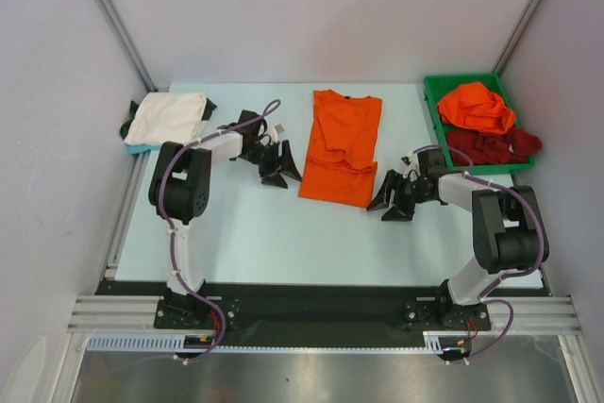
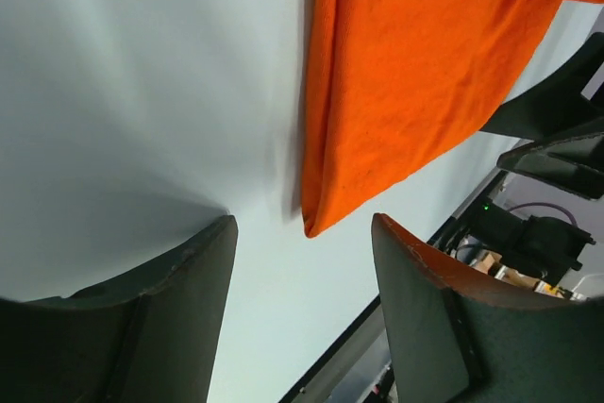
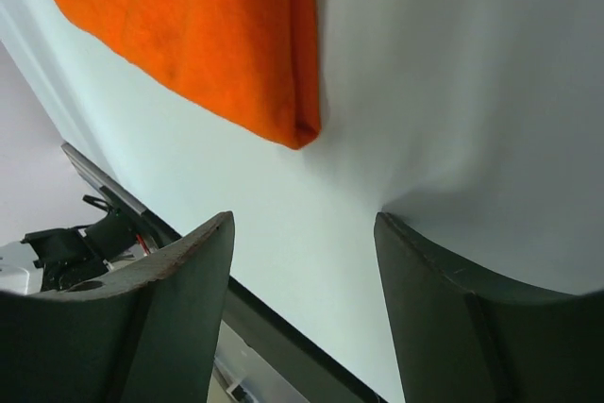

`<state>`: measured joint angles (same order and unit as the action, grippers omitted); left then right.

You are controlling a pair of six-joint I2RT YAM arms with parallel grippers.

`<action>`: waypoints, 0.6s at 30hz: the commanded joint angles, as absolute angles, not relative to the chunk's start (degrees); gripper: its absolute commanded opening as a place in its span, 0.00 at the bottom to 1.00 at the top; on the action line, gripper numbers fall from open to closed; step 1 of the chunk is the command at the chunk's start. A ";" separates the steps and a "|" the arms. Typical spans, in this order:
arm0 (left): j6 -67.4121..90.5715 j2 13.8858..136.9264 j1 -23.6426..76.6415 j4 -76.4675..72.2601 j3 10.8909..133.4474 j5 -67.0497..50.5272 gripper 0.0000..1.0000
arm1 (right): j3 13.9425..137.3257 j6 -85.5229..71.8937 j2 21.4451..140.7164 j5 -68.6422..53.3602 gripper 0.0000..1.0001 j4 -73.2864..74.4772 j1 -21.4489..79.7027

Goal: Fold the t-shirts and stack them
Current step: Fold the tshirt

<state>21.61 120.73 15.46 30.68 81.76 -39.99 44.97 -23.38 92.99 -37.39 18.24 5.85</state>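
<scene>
- Pale table (image 1: 264,233), grey walls around.
- Centre: orange shirt (image 1: 342,145), folded long, lying flat.
- Left gripper (image 1: 281,173): fingers spread, empty, just beside its left edge.
- Right gripper (image 1: 389,207): spread, empty, by the near right corner.
- Far left: white shirt (image 1: 168,118), folded.
- Green bin (image 1: 462,79): crumpled orange tee (image 1: 477,106), red shirt (image 1: 491,146).

Looking across all three views, nothing readable is showing up: no text, label, brand, number or sign on anything.
</scene>
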 commanded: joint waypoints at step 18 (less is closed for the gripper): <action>24.26 123.84 20.30 28.12 81.12 -43.77 0.55 | 50.01 -30.49 102.21 -38.93 0.51 8.01 7.29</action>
<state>24.51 121.97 20.16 29.04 79.66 -45.45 48.97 -29.47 100.42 -39.88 10.33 7.49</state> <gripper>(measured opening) 0.551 0.528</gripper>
